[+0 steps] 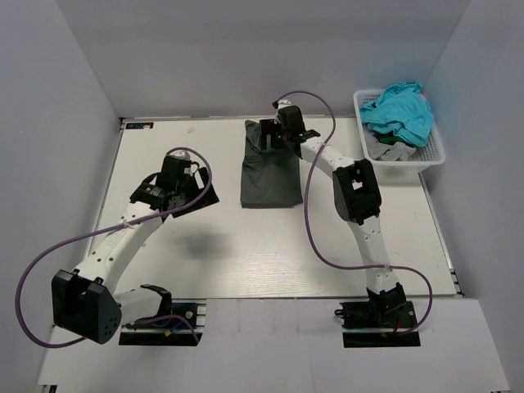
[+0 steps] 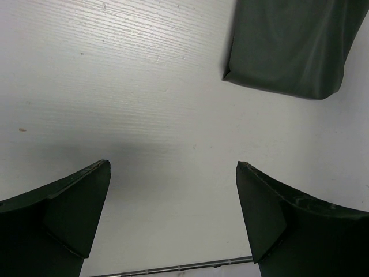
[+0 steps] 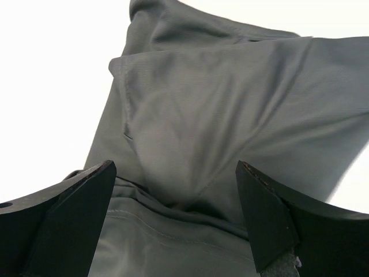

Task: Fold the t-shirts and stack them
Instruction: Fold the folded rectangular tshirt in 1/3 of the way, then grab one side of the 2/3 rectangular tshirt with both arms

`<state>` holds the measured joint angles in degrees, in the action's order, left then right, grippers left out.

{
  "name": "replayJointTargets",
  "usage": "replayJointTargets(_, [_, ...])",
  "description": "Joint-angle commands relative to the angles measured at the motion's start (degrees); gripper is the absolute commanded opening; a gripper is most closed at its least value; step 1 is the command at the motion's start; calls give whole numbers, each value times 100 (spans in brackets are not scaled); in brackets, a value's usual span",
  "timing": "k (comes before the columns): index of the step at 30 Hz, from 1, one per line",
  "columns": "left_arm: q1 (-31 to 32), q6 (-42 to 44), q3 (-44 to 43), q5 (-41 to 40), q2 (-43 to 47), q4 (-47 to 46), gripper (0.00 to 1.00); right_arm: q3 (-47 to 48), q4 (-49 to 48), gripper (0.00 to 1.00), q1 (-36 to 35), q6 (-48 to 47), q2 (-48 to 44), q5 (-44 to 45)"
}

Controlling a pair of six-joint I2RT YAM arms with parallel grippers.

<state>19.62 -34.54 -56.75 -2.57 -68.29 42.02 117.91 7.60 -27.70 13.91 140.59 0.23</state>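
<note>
The right end effector [image 3: 176,167] stands wide, both fingers spread and nothing clamped between them. It hangs over the far end of the dark grey t-shirt [image 3: 219,115], whose cloth fills its wrist view in creased folds with one layer lapped over another. Whether the fingertips touch the cloth cannot be told.

The left end effector [image 2: 173,167] is wide as well and holds nothing. It is poised above bare white desk [image 2: 115,86]. In its wrist view a folded corner of the dark shirt lies ahead and to the right, apart from the fingers.

From above, the dark shirt is a narrow folded oblong on the far middle of the desk, between the two arms. The right arm reaches in from its base at the near edge, and its dark elbow block sits just beside the shirt's right edge, between the shirt and the white basket [image 1: 434,149]. The basket stands at the far right corner, well apart from the dark shirt. A turquoise t-shirt [image 1: 399,110] is heaped on top of it and spills over the rim, and a light grey t-shirt [image 1: 389,150] shows underneath. A purple cable [image 1: 307,205] loops from the right arm across the desk beside the shirt. Another purple cable curves around the left arm.
</note>
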Motion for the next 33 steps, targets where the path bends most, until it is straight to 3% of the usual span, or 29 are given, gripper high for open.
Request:
replayJointTargets(1, [-28, 18, -170, -86, 44, -79, 100, 41, 84, 90, 19, -432, -741, 398])
replayJointTargets(4, [51, 79, -170, 89, -157, -317, 100, -995, -99, 90, 37, -451, -1733, 609])
replayJointTargets(8, [104, 141, -170, 616, -561, -843, 100, -2464, 512, 90, 116, 547, -2826, 1023])
replayJointTargets(13, [296, 141, -170, 1442, -1491, -1879, 100, -4149, 1146, 90, 169, 946, -3836, 462])
replayJointTargets(17, [507, 193, -485, 1443, -2301, -2048, 99, -4610, 1323, 90, 186, 947, -3961, 268])
replayJointTargets(22, [736, 246, -977, 961, -3031, -1873, 86, -4356, 1710, 90, 178, 771, -3365, 170])
replayJointTargets(31, [1009, 194, -1145, 240, -3875, -1987, 59, -4540, 1429, 90, 142, 692, -3100, 170])
replayJointTargets(33, [1062, 194, -1268, 170, -3990, -1987, 50, -4531, 1350, 85, 142, 709, -2994, 276])
